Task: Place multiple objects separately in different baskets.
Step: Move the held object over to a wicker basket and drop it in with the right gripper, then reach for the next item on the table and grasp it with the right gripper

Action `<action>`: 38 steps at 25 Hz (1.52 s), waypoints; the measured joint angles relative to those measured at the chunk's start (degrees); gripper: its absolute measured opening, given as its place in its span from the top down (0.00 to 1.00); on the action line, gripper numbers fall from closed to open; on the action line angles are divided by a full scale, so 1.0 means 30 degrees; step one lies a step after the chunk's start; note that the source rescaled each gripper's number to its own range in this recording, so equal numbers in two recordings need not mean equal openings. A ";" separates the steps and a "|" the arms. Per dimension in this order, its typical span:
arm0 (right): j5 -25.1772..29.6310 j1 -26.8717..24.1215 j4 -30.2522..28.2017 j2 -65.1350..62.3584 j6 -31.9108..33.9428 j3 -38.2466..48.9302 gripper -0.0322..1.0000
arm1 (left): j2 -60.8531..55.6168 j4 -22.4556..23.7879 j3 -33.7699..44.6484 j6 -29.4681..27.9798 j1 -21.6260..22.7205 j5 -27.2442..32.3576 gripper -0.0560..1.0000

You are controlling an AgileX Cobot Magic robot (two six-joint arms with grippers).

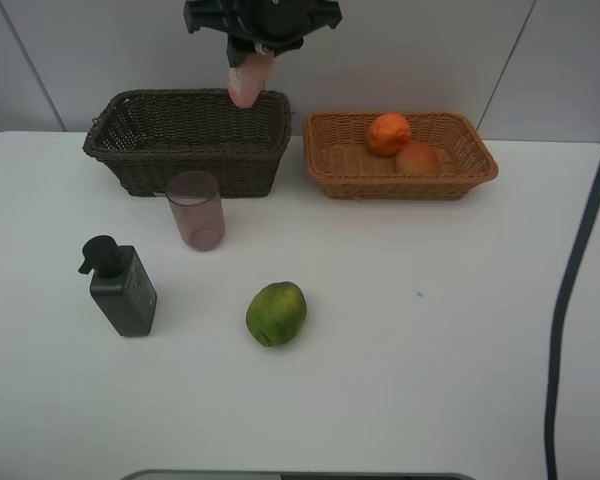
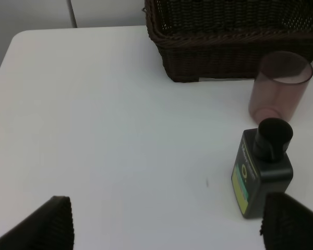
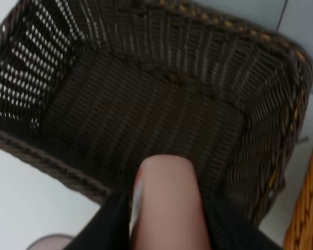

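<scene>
Right gripper (image 1: 255,50), clamped on the smooth pink peach (image 1: 249,82), hangs at upper centre over the right end of the dark basket (image 1: 190,150). Released here, the rounded peach may clip the stiff woven rim and tumble out. Left gripper (image 2: 172,224) gapes wide, empty.

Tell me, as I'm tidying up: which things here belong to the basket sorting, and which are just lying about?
Job: dark basket, tan basket, orange, mango, green fruit, pink cup, pump bottle, held pink peach.
Lying about: nothing.
</scene>
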 joint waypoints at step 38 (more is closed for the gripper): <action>-0.7106 -0.0431 -0.1127 0.4446 0.0059 -0.0015 0.01 | 0.0000 0.0000 0.0000 0.0000 0.0000 0.0000 0.06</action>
